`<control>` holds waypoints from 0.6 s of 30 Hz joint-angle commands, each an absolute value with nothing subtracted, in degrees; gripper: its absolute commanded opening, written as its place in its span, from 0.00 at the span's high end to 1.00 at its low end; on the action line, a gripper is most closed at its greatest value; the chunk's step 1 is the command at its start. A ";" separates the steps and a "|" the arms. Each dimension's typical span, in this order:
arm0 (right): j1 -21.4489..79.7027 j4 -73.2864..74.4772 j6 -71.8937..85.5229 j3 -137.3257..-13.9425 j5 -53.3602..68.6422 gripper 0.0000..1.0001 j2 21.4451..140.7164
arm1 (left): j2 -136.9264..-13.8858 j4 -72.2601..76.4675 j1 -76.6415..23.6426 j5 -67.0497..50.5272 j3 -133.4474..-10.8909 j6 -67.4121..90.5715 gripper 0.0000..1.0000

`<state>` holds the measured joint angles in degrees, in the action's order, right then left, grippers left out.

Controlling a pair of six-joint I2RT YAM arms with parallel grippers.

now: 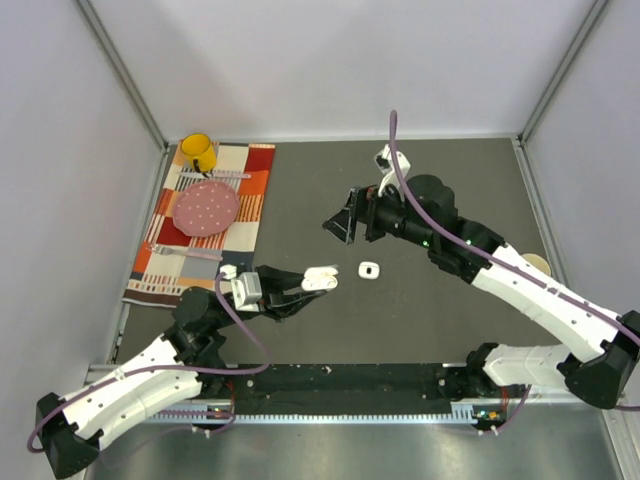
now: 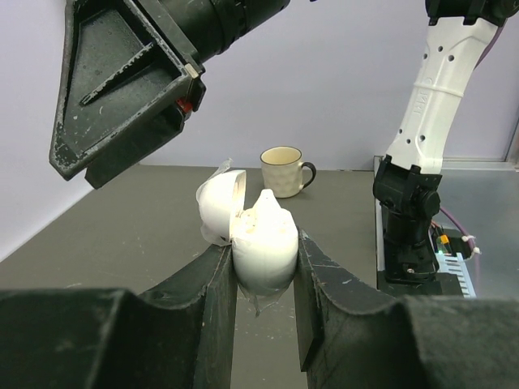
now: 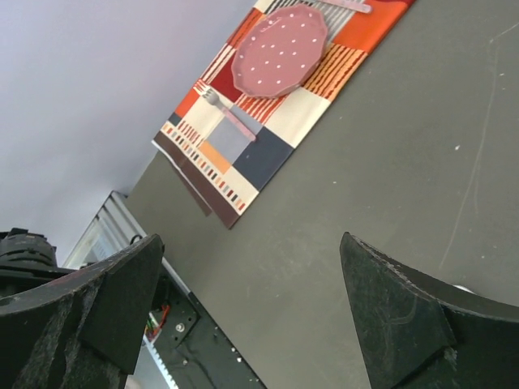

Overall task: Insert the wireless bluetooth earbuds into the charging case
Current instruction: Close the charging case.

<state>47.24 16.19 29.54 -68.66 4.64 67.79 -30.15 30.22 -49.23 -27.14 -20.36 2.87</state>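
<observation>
My left gripper (image 1: 318, 279) is shut on the white oval charging case (image 1: 322, 277), held high above the dark table. In the left wrist view the case (image 2: 261, 231) sits between the black fingers with its lid (image 2: 217, 204) swung open to the left. A small white box with a black spot lies on the table just right of the case. My right gripper (image 1: 338, 225) hovers open and empty above and beyond the case; its fingers (image 2: 113, 97) fill the upper left of the left wrist view. The right wrist view shows that gripper (image 3: 251, 243) wide apart over bare table.
A striped placemat (image 1: 255, 205) at the far left carries a pink dotted plate (image 1: 207, 207), a fork and a yellow cup (image 1: 197, 152). A beige mug (image 2: 284, 171) stands at the right, near the right arm's base.
</observation>
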 commanded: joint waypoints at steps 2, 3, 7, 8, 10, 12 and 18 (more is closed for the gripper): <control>50.09 14.24 28.39 -69.08 7.12 0.11 68.20 | -30.50 33.22 -49.31 -26.10 -22.59 3.08 1.00; 50.53 14.24 28.13 -68.91 6.95 0.11 68.20 | -30.76 33.31 -49.31 -25.84 -22.59 3.08 1.00; 52.47 14.50 27.60 -67.50 6.94 0.11 68.29 | -30.85 33.57 -49.31 -24.88 -22.76 3.16 1.00; 52.73 14.68 27.68 -66.72 6.68 0.11 68.20 | -30.94 33.57 -49.31 -24.53 -22.76 3.25 1.00; 53.61 15.73 28.21 -66.27 4.58 0.12 67.42 | -30.76 33.49 -49.31 -22.86 -22.85 3.78 1.00; 55.28 15.47 28.48 -64.61 1.42 0.12 66.62 | -30.59 33.40 -49.39 -21.63 -22.76 4.57 1.00; 59.32 14.24 27.51 -62.32 -2.02 0.13 65.65 | -29.27 33.31 -49.39 -15.57 -22.33 5.97 1.00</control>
